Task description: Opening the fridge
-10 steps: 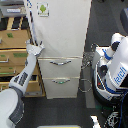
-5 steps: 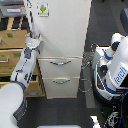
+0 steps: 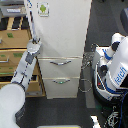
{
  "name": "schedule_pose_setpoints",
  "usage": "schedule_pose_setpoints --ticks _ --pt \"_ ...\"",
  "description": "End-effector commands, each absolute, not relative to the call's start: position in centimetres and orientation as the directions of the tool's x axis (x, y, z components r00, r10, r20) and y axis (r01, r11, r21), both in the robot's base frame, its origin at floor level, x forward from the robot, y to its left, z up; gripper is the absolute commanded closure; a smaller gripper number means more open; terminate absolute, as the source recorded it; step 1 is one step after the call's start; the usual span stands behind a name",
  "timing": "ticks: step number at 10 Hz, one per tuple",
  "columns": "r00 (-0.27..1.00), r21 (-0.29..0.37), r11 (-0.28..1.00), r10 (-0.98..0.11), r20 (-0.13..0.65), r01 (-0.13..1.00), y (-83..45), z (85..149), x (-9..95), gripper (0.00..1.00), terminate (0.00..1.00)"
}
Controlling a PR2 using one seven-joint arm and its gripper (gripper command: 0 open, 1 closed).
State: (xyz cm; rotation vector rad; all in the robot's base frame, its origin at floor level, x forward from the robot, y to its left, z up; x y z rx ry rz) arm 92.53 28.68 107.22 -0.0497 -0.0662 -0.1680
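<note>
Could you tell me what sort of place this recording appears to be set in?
Probably a robotics lab mocked up as a kitchen: a tall white fridge stands beside a tan wooden drawer cabinet, and a second white-and-blue robot with loose cables waits nearby.

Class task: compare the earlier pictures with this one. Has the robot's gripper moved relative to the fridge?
Yes. The gripper has risen slightly along the fridge's left edge, ending farther above the upper drawer handle.

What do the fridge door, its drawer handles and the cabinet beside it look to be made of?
The fridge door looks like painted sheet metal or plastic: smooth, matte white, no grain; which one is unclear. The upper drawer handle and lower drawer handle look like polished metal, with grey curved bars and bright glints. The drawer cabinet looks like light wood: tan, flat boards.
</note>
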Motion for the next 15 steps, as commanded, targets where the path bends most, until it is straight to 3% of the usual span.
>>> schedule_pose_setpoints --ticks 1,6,8,13,15 --pt "0.98 -0.061 0.979 -0.19 0.062 0.194 28.4 105.0 93.3 1.0 0.0" --pt "0.98 -0.088 0.976 -0.194 0.051 0.198 28.3 103.5 93.5 1.0 0.0" --pt "0.942 -0.143 0.932 -0.323 0.087 0.333 26.7 105.5 88.4 1.0 0.0" --pt "0.889 -0.16 0.875 -0.448 0.092 0.457 25.6 109.5 73.8 1.0 0.0" --pt "0.837 -0.156 0.823 -0.529 0.138 0.546 21.2 114.4 67.2 1.0 0.0"
